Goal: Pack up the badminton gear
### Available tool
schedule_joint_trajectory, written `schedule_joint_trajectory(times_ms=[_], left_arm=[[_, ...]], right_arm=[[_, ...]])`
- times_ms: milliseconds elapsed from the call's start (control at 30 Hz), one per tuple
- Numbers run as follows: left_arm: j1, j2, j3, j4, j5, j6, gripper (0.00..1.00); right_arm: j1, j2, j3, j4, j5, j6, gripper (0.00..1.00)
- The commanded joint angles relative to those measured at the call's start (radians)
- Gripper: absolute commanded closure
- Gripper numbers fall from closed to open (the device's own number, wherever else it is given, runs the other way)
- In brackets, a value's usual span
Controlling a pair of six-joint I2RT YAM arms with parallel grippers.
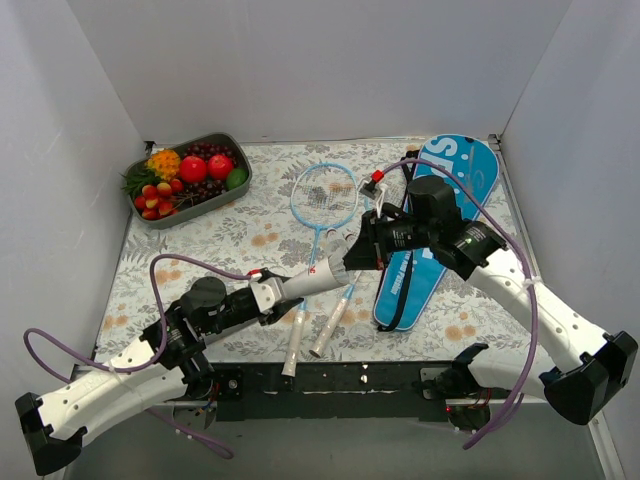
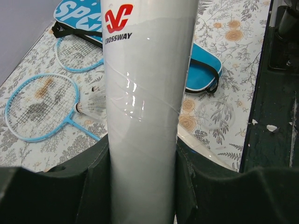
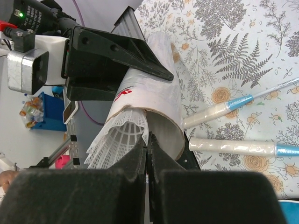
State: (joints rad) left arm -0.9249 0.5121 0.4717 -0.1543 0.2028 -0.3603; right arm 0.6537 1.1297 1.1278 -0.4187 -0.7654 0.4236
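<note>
My left gripper (image 1: 275,290) is shut on the white shuttlecock tube (image 1: 318,276) and holds it slanted above the table, open end toward my right gripper (image 1: 352,255). In the left wrist view the tube (image 2: 145,93) sits between the pads of the left gripper (image 2: 142,158). My right gripper (image 3: 147,144) is shut on the skirt of a white shuttlecock (image 3: 117,137) that lies partly inside the tube's mouth (image 3: 161,126). Two light-blue rackets (image 1: 324,192) lie on the table, handles (image 1: 328,330) toward me. The blue SPORT bag (image 1: 445,215) lies to their right. Another shuttlecock (image 2: 93,105) lies by the rackets.
A grey tray of fruit (image 1: 190,178) stands at the back left. White walls close the table on three sides. The black base rail (image 1: 330,385) runs along the near edge. The patterned cloth (image 1: 200,250) shows at the left middle.
</note>
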Motion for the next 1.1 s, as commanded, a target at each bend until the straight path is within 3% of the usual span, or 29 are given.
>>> schedule_joint_trajectory(times_ms=[0,467,700,867,900,933,1000,1067], left_arm=[[0.001,-0.017,-0.001,0.025,-0.005,0.003,1.00],[0.001,-0.023,0.001,0.033,-0.002,-0.005,1.00],[0.001,-0.024,-0.004,0.036,-0.002,-0.011,1.00],[0.003,-0.032,-0.008,0.039,-0.003,-0.011,1.00],[0.001,-0.034,-0.008,0.038,-0.005,-0.011,1.00],[0.003,-0.035,-0.010,0.039,-0.006,-0.011,1.00],[0.003,-0.041,-0.015,0.039,-0.006,-0.011,1.00],[0.003,-0.046,-0.019,0.042,-0.006,-0.011,1.00]], right_arm=[[0.047,0.021,0.055,0.020,0.060,0.006,0.99],[0.213,0.116,-0.003,0.110,0.185,0.038,0.99],[0.287,0.185,0.026,0.048,0.368,0.029,0.99],[0.299,0.186,0.050,0.006,0.394,0.008,0.98],[0.299,0.183,0.058,-0.009,0.388,0.000,0.83],[0.299,0.171,0.070,-0.020,0.388,-0.009,0.76],[0.294,0.153,0.090,-0.060,0.394,-0.032,0.46],[0.265,0.137,0.107,-0.081,0.387,-0.045,0.42]])
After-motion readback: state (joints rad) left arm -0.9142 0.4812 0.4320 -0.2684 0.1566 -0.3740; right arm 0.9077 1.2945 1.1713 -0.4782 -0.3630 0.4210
